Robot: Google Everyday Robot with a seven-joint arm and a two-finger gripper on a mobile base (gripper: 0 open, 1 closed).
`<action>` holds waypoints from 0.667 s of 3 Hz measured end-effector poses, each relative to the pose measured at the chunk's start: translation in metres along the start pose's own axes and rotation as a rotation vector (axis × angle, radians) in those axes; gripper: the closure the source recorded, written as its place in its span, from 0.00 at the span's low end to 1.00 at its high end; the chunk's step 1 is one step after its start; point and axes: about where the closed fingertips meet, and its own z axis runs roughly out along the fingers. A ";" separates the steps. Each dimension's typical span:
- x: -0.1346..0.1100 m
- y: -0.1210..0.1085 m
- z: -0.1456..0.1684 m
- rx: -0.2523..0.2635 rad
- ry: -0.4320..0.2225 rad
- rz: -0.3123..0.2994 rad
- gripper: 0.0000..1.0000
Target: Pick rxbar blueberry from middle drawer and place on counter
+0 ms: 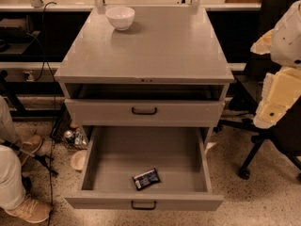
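So far, nothing of the job looks done beyond the open drawer. At the far left a person's leg [10,182] rests by the cabinet. A white bowl [120,17] stands at the back left of the counter [160,51], which carries no bar yet. Below, the middle drawer [117,149] is pulled wide open, and the bar [146,178] lies flat on its floor near the front wall, slightly askew. At the right edge the gripper [278,95] hangs beside the cabinet, well apart from the bar; it is open. Reaching in, grasping, lifting and placing are all left to do
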 end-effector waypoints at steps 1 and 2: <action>-0.016 0.023 0.041 -0.090 -0.043 -0.027 0.00; -0.047 0.065 0.099 -0.204 -0.137 -0.050 0.00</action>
